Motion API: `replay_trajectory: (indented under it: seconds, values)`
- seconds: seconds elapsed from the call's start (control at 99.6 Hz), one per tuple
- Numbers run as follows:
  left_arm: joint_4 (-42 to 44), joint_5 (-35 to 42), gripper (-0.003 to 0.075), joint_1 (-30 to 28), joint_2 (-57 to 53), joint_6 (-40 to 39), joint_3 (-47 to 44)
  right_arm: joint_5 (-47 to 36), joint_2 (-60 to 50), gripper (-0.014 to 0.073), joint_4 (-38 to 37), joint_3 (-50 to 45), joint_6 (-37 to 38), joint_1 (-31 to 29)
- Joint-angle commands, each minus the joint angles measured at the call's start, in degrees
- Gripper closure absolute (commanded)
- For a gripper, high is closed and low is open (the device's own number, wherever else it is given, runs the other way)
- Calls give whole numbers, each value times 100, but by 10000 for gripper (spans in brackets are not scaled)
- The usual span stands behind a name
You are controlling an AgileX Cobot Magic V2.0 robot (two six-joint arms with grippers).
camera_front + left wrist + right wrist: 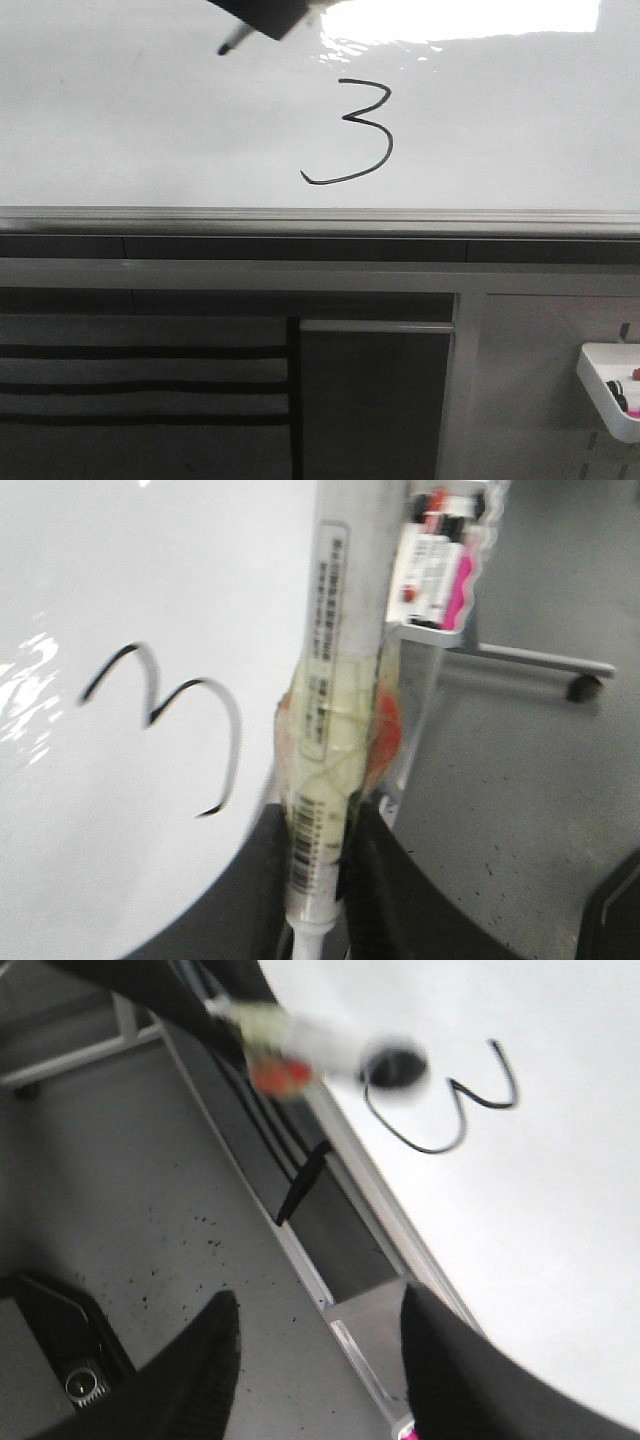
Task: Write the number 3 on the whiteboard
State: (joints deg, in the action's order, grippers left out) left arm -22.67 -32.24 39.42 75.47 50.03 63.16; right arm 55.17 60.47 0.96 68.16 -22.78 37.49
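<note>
Your left pincer (325, 880) is pinching the taped marker (335, 680), tip lifted off the whiteboard (150, 130) at the frame's upper left. The number 3 (355, 135) is sitting centre-board. Your right pincer (320, 1360) is hanging spread, holding nothing.

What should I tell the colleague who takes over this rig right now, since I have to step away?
Left hand: shut on the marker, tip lifted off the whiteboard.
Right hand: open, empty, off the near edge of the board.
The number 3 is drawn in black near the middle of the board, its lower tail sweeping left.
Done: the digit looks complete.
Left: probably only to put the marker away; a small white tray with markers hangs below the board on the right.
</note>
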Motion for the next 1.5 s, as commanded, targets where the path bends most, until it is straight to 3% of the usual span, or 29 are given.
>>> replay_trajectory:
  seconds: [0.0, 0.141, 0.321, 0.522, 0.954, 1.044, 1.285, 1.375, 1.486]
  values:
    - [-106, 612, 739, -662, -146, -628, 10, -154, -404, 263, -128, 178, 514, -400]
    - [-303, 1300, 739, -1733, -146, -1578, -517, 18, -781, 263, -96, 45, 673, -907]
    - [-1070, 1886, 739, -2485, -146, -1610, -1035, -121, -1033, 263, -96, -317, 695, -972]
    - [-1163, 2282, 739, -2529, -123, -1610, -1152, -312, -1033, 263, -96, -671, 697, -972]
    - [-1318, 2189, 731, -2529, 289, -1635, -1152, -655, -1033, 263, -96, -915, 697, -972]
    - [-1261, 2189, 671, -2529, 289, -1635, -1152, -663, -1033, 263, -96, -915, 697, -972]
    - [-1213, 2229, 397, -2529, 289, -1635, -1152, -742, -1033, 263, -96, -915, 697, -972]
    - [-1213, 2241, 342, -2529, 289, -1635, -1152, -787, -1033, 263, -96, -915, 697, -972]
    - [-1213, 2241, 327, -2529, 289, -1635, -1152, -820, -1033, 263, -96, -915, 697, -972]
